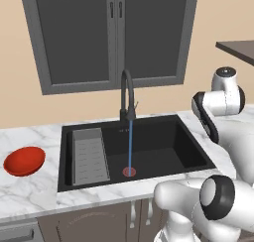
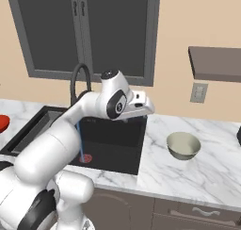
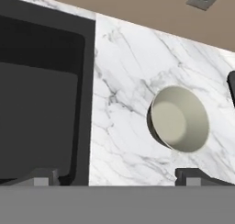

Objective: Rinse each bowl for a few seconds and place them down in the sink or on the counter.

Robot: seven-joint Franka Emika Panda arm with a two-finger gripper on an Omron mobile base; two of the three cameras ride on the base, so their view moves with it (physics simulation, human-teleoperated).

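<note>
The worktop (image 2: pixel 188 177) is white marble with grey veins, smooth and flat, with brown cabinet doors below. Set into it is the sink (image 1: pixel 163 137), a black rectangular basin holding a grey ribbed tray (image 1: pixel 89 156) on its left and a round red drain (image 1: pixel 129 172). A thin blue stream falls from the black arched tap (image 1: pixel 127 94) onto the drain.

The red bowl (image 1: pixel 24 161), shallow and glossy, sits on the worktop at 9 o'clock from the sink, well apart from its rim. The grey bowl (image 2: pixel 183 145), deeper with a cream inside, stands upright on the worktop at 3 o'clock from the sink, near its right edge.

The arm bends forward over the sink's right side, its wrist turned toward the grey bowl. In the hand view the gripper (image 3: pixel 119 177) hangs released and empty over the bare marble between sink edge and bowl, fingers (image 3: pixel 195 176) spread wide. Bare marble surrounds the grey bowl on all sides.
</note>
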